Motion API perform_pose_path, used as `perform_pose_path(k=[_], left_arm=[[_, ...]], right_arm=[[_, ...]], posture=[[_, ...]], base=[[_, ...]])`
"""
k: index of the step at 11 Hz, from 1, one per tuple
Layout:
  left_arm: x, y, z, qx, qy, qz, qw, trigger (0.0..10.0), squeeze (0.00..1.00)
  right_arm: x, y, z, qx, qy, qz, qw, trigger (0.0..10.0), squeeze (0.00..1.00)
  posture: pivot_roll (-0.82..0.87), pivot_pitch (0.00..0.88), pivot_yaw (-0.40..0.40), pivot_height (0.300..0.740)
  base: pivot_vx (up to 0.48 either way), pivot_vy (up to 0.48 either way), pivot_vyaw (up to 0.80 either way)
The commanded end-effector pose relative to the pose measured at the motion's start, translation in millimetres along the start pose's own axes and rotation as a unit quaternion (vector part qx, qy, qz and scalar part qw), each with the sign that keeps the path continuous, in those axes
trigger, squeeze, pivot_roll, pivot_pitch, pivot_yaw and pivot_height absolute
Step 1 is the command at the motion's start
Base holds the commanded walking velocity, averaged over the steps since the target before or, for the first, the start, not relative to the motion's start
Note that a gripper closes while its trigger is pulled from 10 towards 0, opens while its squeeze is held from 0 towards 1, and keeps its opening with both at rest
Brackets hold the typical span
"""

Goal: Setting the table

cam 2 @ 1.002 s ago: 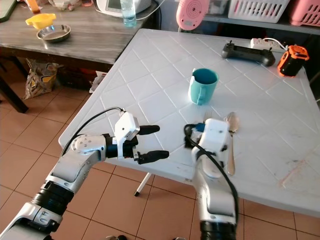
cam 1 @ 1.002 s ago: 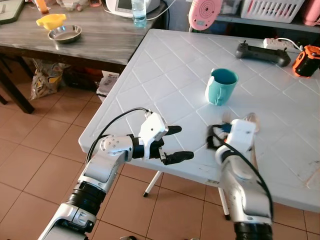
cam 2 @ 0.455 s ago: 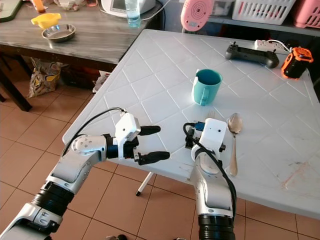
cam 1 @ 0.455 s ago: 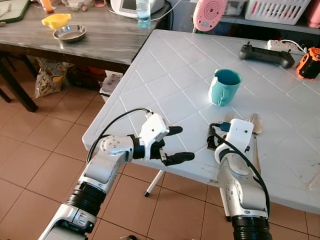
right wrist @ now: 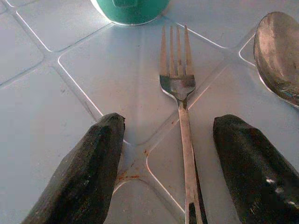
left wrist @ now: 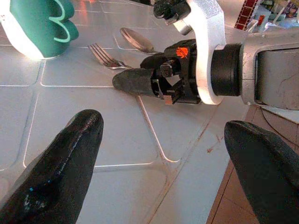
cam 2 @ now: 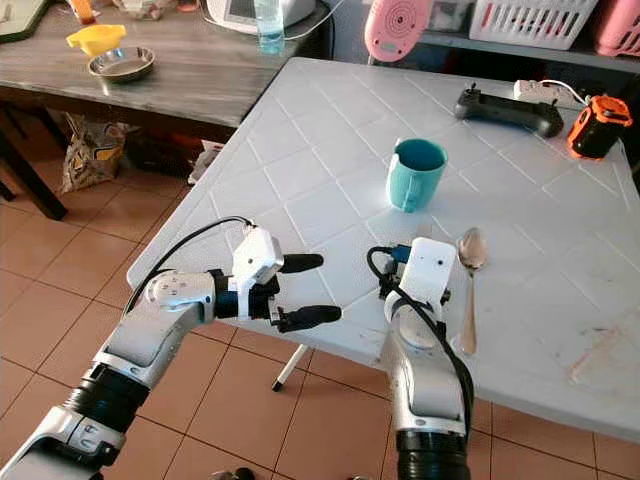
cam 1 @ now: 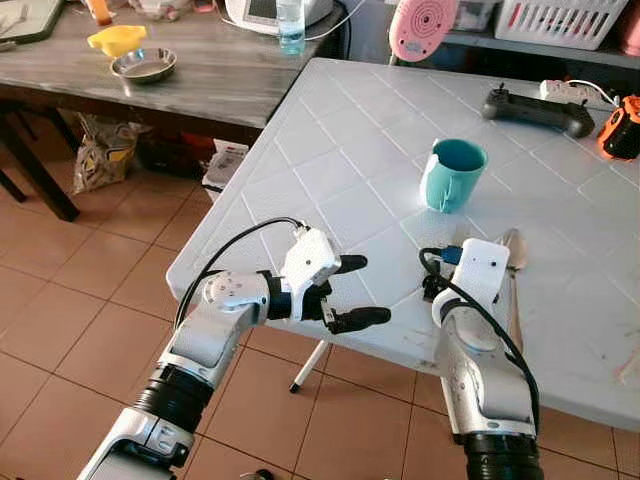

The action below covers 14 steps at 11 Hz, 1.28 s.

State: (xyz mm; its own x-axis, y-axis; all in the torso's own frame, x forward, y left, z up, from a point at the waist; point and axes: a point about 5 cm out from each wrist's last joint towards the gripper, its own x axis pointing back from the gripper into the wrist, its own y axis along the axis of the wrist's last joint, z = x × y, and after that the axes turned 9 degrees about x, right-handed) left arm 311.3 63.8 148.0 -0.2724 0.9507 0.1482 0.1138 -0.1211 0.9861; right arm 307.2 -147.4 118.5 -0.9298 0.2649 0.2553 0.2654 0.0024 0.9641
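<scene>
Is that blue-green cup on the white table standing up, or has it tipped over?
Standing upright. The cup rests on its base on the white table, with its round open mouth facing up. Whether anything is inside, I cannot tell.

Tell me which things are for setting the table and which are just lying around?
For the job: teal mug, fork, spoon.
Just lying about: black controller, orange gadget, metal bowl, water bottle.

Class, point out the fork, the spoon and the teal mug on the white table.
fork [right wrist: 178,86], right wrist view, neck below the tines
spoon [cam 2: 471,249], right eye view, its bowl
teal mug [cam 2: 412,180], right eye view, outer wall
</scene>
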Motion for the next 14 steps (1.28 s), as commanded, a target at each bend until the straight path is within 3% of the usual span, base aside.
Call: perform_pose_path(k=[1, 7, 8, 9, 14], left_arm=[[-0.4, -0.7, -3.3, -0.006, -0.010, 0.009, 1.000, 10.0, 0.00], [-2.5, -2.5, -4.5, -0.007, -0.017, 0.017, 1.000, 10.0, 0.00], [-2.1, -2.5, -4.2, -0.008, -0.016, 0.018, 1.000, 10.0, 0.00], [-2.2, -2.9, -4.6, -0.008, -0.016, 0.019, 1.000, 10.0, 0.00], [-2.1, -4.1, -5.7, -0.010, -0.018, 0.024, 1.000, 10.0, 0.00]], right_arm=[[2.4, -19.9, -4.8, 0.009, -0.007, 0.047, 0.999, 10.0, 0.00], [7.2, -21.1, -19.1, 0.014, -0.033, 0.045, 0.998, 10.0, 0.00], [6.8, -21.0, -21.9, 0.010, -0.037, 0.042, 0.998, 7.6, 0.00], [6.2, -21.2, -22.6, 0.010, -0.035, 0.041, 0.998, 0.0, 0.00], [5.0, -26.2, -22.8, 0.000, -0.026, 0.046, 0.999, 0.0, 0.00]], posture=[[-0.01, 0.149, 0.024, 0.740], [-0.01, 0.148, 0.028, 0.740], [-0.01, 0.148, 0.029, 0.740], [-0.01, 0.147, 0.030, 0.740], [-0.01, 0.152, 0.034, 0.740]], base=[[0.000, 0.000, 0.00], [0.000, 0.000, 0.00], [0.000, 0.000, 0.00], [0.000, 0.000, 0.00], [0.000, 0.000, 0.00]])
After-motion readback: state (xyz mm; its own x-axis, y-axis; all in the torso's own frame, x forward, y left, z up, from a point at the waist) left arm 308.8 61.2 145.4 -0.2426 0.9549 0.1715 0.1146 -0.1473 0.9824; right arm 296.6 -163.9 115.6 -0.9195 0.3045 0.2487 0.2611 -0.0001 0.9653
